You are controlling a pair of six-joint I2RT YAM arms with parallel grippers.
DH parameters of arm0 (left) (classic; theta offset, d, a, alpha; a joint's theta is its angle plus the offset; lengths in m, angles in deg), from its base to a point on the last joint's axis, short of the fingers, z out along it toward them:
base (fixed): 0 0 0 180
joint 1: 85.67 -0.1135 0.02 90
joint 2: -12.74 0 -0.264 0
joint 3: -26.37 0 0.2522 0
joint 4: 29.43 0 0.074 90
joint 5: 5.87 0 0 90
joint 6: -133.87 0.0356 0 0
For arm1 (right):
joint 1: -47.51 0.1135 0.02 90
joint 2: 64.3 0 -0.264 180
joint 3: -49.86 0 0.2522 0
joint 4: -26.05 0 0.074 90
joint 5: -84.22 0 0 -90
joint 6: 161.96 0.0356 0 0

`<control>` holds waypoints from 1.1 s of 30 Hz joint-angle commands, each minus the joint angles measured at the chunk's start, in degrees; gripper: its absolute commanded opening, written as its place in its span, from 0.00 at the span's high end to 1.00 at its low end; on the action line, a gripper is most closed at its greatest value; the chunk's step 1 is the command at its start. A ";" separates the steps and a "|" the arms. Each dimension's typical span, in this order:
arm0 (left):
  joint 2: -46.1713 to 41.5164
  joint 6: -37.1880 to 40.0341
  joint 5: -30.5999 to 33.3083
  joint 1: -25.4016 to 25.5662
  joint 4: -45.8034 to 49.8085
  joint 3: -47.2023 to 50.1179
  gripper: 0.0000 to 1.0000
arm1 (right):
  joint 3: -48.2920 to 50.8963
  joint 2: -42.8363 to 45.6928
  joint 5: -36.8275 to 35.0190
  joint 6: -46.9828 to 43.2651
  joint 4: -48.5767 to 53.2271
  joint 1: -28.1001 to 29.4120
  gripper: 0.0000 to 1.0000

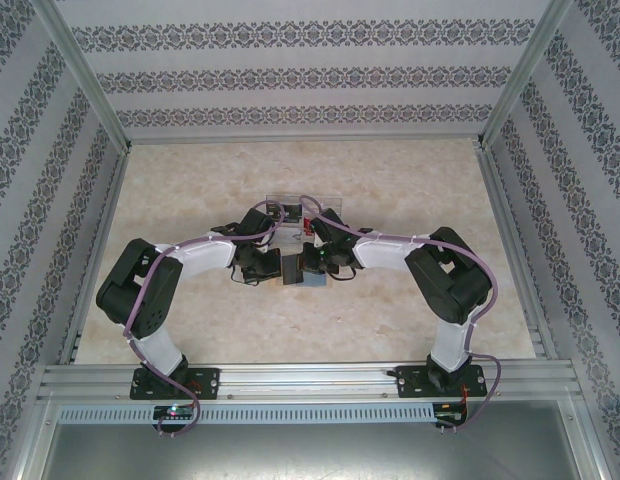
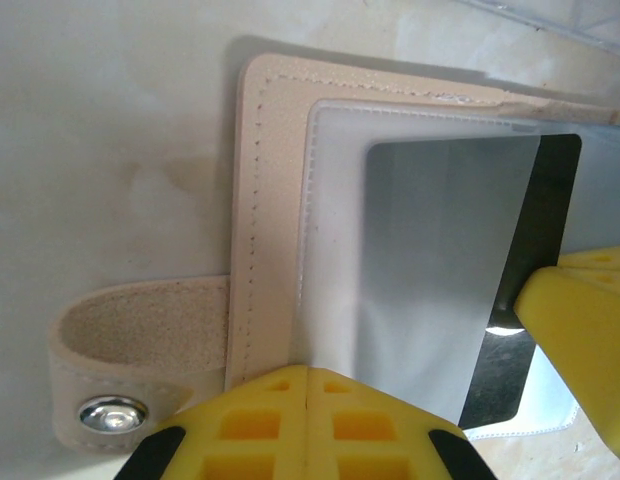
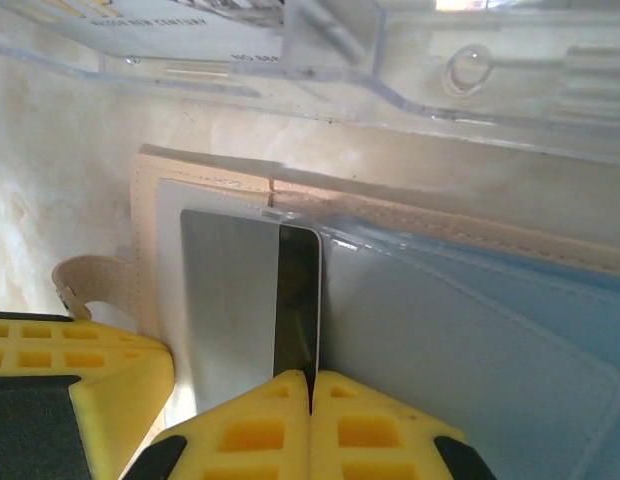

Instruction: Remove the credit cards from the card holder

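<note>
The card holder (image 2: 270, 200) is a tan stitched wallet with frosted plastic sleeves, lying open on the table (image 1: 295, 272). Its snap strap (image 2: 120, 350) sticks out to the side. A black credit card (image 3: 296, 300) pokes partway out of the top sleeve (image 2: 335, 250), and the part still inside looks grey. My right gripper (image 3: 312, 378) is shut on the card's exposed edge. One of its fingers (image 2: 580, 330) also shows at the card in the left wrist view. My left gripper (image 2: 308, 372) is shut, with its tips resting on the sleeve near the holder's stitched edge.
A clear plastic box (image 3: 410, 60) with dividers stands just behind the holder, toward the back (image 1: 290, 203). Blue-grey sleeves (image 3: 460, 350) fan out beside the black card. Both arms meet over the middle of the marbled table, which has patterned walls around it.
</note>
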 commanded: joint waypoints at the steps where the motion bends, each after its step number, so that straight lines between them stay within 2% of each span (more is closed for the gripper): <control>1: 2.42 -0.34 0.80 -0.55 2.21 0.39 1.00 | 1.38 1.12 -0.28 0.17 1.00 0.34 1.00; 11: 2.33 0.11 0.80 -0.60 2.47 0.31 1.00 | 6.19 6.88 -1.91 1.04 0.78 -1.23 1.00; 22: 0.51 0.51 0.55 -0.60 3.60 -0.42 1.00 | 8.41 15.98 -2.84 -2.16 4.41 -3.73 1.00; 28: -3.31 -0.42 0.07 -0.56 5.01 -2.52 0.90 | 3.79 20.75 -4.72 -8.79 12.47 -3.42 1.00; 33: -8.57 -1.45 3.23 -0.87 8.79 -5.16 0.62 | -4.48 22.34 -8.39 -19.85 21.97 -1.78 1.00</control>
